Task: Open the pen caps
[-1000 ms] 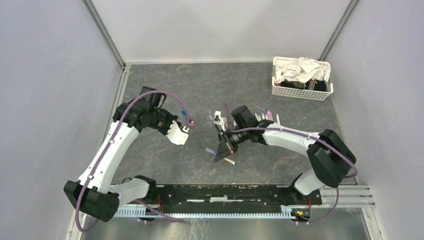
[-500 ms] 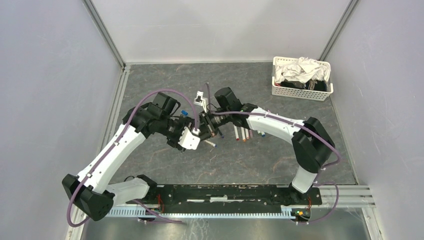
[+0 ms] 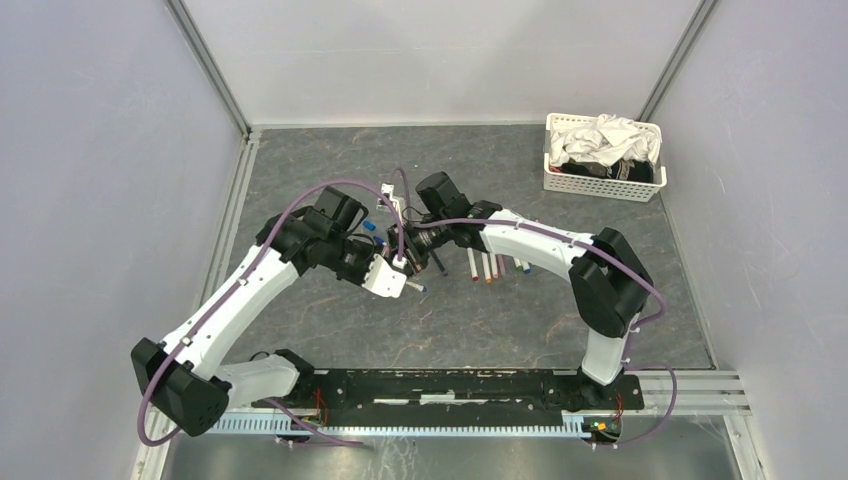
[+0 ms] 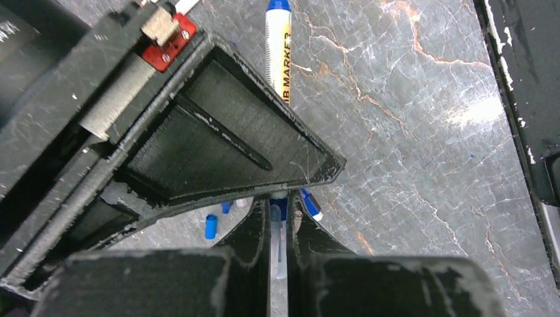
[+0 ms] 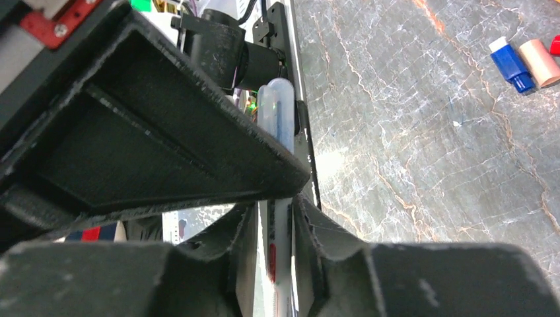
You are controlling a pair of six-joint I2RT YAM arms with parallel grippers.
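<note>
Near centre of the surface [image 3: 500, 330], I am holding one pen [image 4: 275, 232] in the left gripper [image 4: 277, 214], its jaws clamping one blue end. The right gripper [image 5: 274, 218] is straddling what I judge the same pen; whether its narrow jaws are gripping, I cannot tell. Step: uncapping. The next move is calling for a firm, straight pull apart. Beyond, loose pen caps [image 5: 512, 63] and more pens [image 3: 490, 265] are lying.

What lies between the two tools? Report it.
A single pen: left tool shut on one end, barrel passing behind the right tool. Left wrist view.
</note>
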